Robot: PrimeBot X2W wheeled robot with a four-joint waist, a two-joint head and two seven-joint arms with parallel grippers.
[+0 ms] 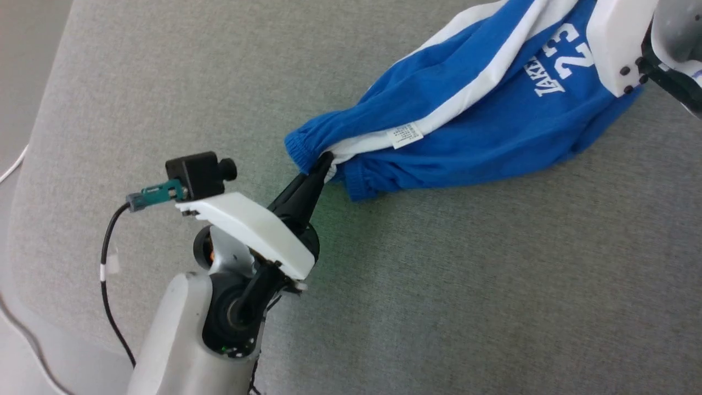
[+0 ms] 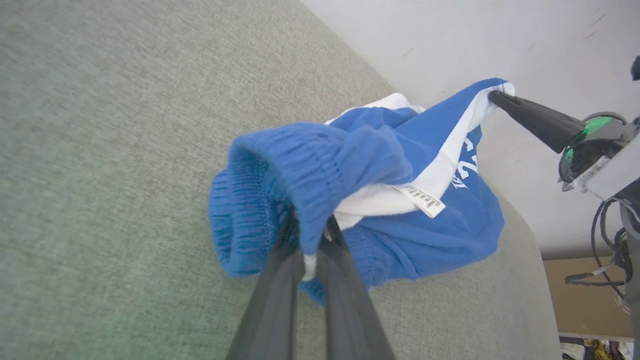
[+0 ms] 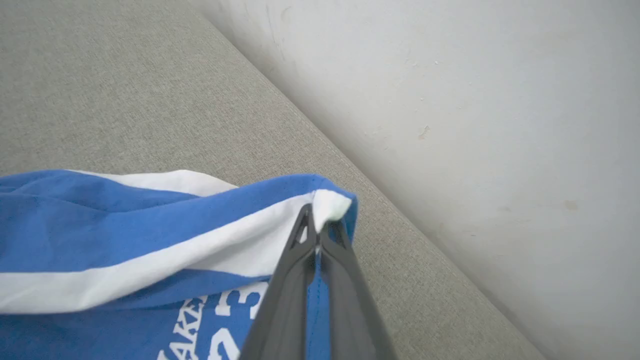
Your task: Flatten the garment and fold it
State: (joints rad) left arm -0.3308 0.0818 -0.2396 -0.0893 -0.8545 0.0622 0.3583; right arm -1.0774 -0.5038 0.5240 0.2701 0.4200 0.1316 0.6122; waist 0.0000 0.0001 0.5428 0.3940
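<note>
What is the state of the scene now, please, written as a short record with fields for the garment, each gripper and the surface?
item: garment, blue shorts with white stripes, bunched, not yet flat
left arm: left gripper shut on the elastic waistband end
right arm: right gripper shut on a white hem corner
tag: white care label showing on the stripe
support: grey fabric surface beside a pale wall

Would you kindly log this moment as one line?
left gripper: shut on garment waistband | right gripper: shut on white hem corner | garment: bunched, unfolded, over grey cushion
</note>
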